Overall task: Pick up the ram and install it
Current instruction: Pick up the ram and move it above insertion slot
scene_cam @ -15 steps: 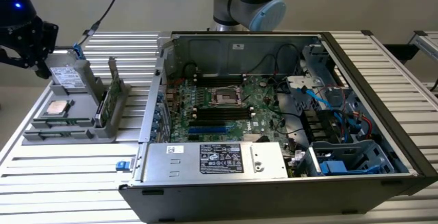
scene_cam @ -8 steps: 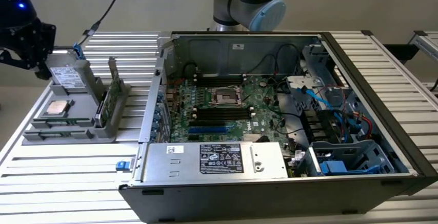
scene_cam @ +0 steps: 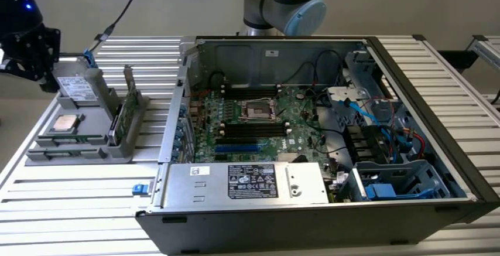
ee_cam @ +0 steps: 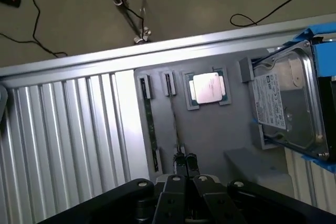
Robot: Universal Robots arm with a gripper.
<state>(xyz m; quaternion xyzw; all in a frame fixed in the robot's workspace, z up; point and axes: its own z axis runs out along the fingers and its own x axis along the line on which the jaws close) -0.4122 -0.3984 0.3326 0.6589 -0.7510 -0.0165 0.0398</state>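
Observation:
The ram (ee_cam: 150, 129) is a thin green stick standing on edge in a slot of the grey holder (ee_cam: 210, 140). In the exterior view the ram (scene_cam: 118, 124) rises from the grey holder (scene_cam: 74, 150) on that view's left, beside the open computer case. My gripper (ee_cam: 185, 162) hovers above the holder with its two fingertips pressed together and nothing between them, a little to one side of the ram. The gripper (scene_cam: 35, 62) hangs dark at the exterior view's far left, above and beyond the holder. Long black memory slots (scene_cam: 252, 128) lie on the motherboard inside the case.
A silver processor chip (ee_cam: 207, 87) and a hard drive (ee_cam: 289, 106) with blue rails also sit in the holder. A second thin card (scene_cam: 130, 92) stands next to the ram. The case (scene_cam: 312, 209) holds a power supply (scene_cam: 250, 183), cables and drive cages. Everything rests on a slatted metal table (scene_cam: 86, 209).

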